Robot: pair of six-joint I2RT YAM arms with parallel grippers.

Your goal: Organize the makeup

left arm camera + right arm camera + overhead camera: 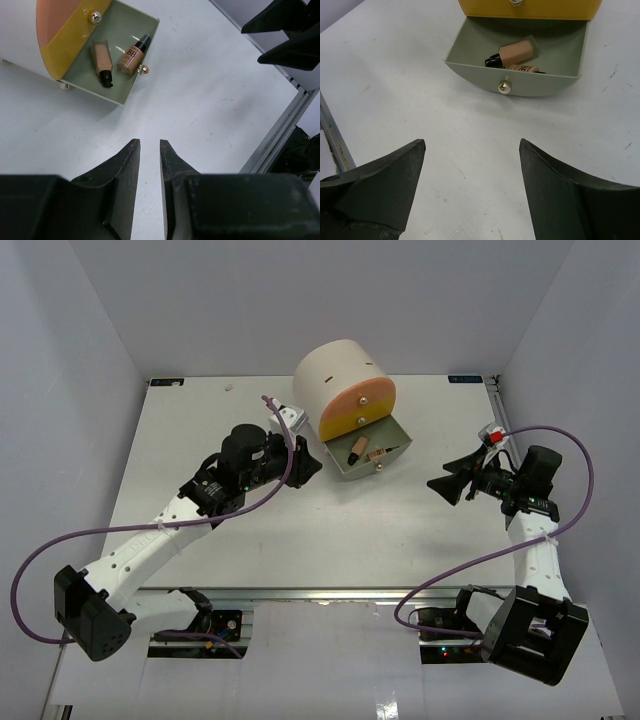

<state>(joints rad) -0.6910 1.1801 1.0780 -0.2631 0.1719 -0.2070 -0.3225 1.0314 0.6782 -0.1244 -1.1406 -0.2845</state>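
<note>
The left gripper (150, 143) has its fingers drawn almost together, a slim gap between them with nothing in it, hovering over bare table (210, 100). The right gripper (472, 143) has its fingers spread wide and empty, well above the table, pointing at the brass knob (506, 86) of the grey drawer (550, 85). That drawer stands pulled out at the foot of the cream drum (335, 370), under the yellow drawer (535, 7). Inside it lie two tan tubes (102, 59) side by side (black caps, one lettered), the only makeup in view.
</note>
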